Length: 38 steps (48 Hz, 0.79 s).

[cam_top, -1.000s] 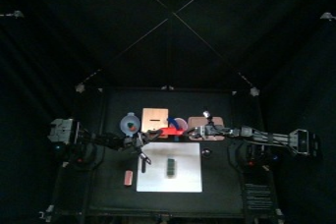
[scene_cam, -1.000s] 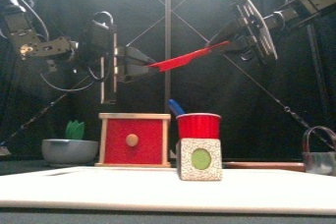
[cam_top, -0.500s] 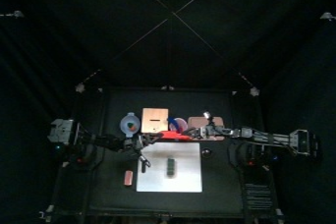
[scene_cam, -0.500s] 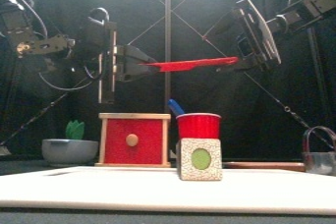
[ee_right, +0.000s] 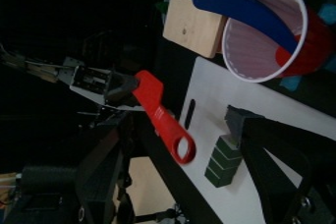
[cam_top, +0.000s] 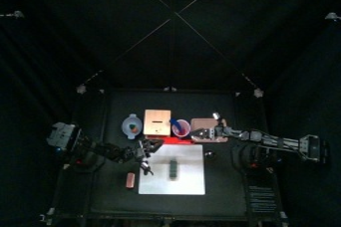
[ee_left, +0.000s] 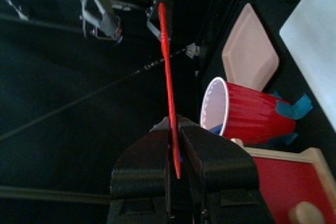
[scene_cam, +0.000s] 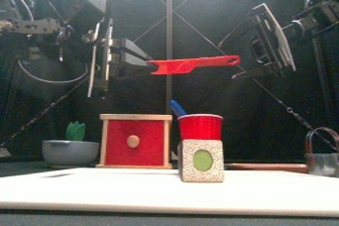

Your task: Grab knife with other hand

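I see the knife [scene_cam: 193,65] held level in the air above the red cup [scene_cam: 201,128], its blade end pinched in my left gripper [scene_cam: 126,56]. My right gripper [scene_cam: 265,42] stands wide apart just past the handle end, not touching it.

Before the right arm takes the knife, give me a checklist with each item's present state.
1. Left gripper holds the knife: ok.
2. Knife lifted clear above the red cup: ok.
3. Knife lies roughly level, handle end toward the right gripper: ok.
4. Right gripper's jaws open: ok.
5. Handle sits between the right jaws: cannot tell.
6. Right gripper closed on the knife: not ok.
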Available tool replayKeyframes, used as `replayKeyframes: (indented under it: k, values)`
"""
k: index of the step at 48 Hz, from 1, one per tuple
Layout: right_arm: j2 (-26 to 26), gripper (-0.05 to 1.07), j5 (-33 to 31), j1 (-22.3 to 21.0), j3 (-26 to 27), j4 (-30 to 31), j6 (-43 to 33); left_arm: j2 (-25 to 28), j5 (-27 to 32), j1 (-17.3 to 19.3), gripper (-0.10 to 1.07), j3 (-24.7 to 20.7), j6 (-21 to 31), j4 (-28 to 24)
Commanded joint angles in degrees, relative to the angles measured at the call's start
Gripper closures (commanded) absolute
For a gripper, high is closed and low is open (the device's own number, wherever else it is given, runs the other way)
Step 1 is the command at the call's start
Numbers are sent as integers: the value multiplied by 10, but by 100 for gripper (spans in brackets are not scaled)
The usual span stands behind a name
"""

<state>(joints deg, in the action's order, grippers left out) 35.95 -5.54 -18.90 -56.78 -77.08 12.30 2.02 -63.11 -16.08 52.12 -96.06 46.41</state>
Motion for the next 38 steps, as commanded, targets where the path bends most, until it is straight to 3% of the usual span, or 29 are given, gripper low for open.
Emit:
replayKeyframes:
  k: [1, 11, 20, 29, 38]
  values:
    - [5, -1, -5, 4, 9, 45, 2, -11, 1, -18, 52, -25, 4, 26]
    - [0, -1, 0, 19, 17, 187, 3, -18, 29, -43, 52, -54, 51, 88]
    - [9, -1, 40, 47, 18, 292, 4, -47, 76, -46, 52, -56, 131, 125]
    - [14, -1, 97, 98, 17, 364, 2, -78, 142, -39, 52, -38, 228, 125]
    - [3, -1, 121, 123, 11, 385, 4, -95, 205, -4, 52, -11, 335, 84]
